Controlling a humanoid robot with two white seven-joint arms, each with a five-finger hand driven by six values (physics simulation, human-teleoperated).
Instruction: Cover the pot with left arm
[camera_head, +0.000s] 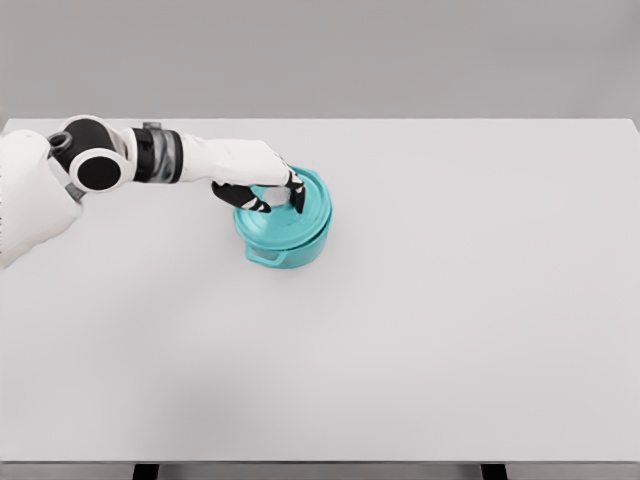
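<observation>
Wide, pale grey flat table (420, 330) fills nearly the whole head view, its far edge running straight across the top and two dark legs just peeking out at the bottom edge. Coming in from the left edge is the white jointed left arm (120, 165), black rings showing at the elbow and a grey band at the wrist, stretched out to the right over the tabletop. Left of centre on the table sits the round teal metal pot (285, 240), upright, with a small loop handle facing the camera on its lower left side. On top of it lies the round teal lid (312, 205), seated on the rim though it looks a touch tilted, its right half plainly visible, its left half hidden under the hand. And there's the left hand (262, 185), white-backed with dark fingers (240, 197), right on top of the lid: fingers curled down and closed around what appears to be the pale knob at the lid's centre, fingertips touching the lid's top surface, thumb on the left side of the knob.
</observation>
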